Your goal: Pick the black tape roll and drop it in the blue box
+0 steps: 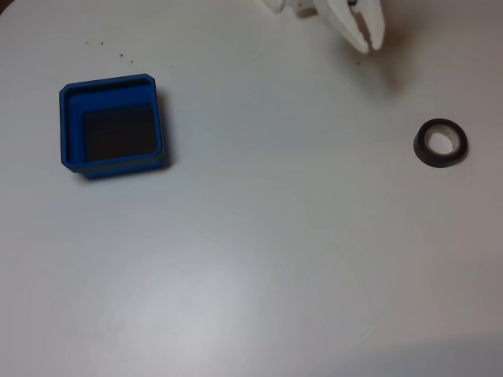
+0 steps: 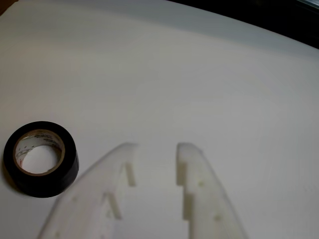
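Note:
The black tape roll [image 1: 440,143] lies flat on the white table at the right of the fixed view, its pale core facing up. The blue box [image 1: 71,126] sits far off at the left, its dark floor bare. My white gripper [image 1: 363,39] hangs at the top edge of that view, up and to the left of the roll, not touching it. In the wrist view the gripper [image 2: 157,148] is open, with a gap of bare table between its white fingers [image 2: 199,184], and the tape roll [image 2: 60,178] lies just left of the left finger.
The white table [image 1: 259,251] spreads wide between box and roll. A few small dark specks [image 1: 122,55] dot it above the box. In the wrist view the table's far edge [image 2: 259,27] meets a dark background at the top right.

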{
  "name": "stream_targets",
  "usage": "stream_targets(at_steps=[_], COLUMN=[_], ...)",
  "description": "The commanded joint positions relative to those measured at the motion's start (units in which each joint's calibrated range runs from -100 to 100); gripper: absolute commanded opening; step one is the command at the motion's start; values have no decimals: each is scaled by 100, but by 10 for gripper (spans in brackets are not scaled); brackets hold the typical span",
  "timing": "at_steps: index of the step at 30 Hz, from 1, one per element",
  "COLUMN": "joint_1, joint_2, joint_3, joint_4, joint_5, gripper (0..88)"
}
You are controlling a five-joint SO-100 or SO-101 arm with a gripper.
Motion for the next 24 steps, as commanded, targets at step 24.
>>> stream_targets(at_steps=[24], joint_1=[-2279], joint_2=[-282], joint_3=[45], joint_4=[1219], joint_5=[-18], gripper=[9])
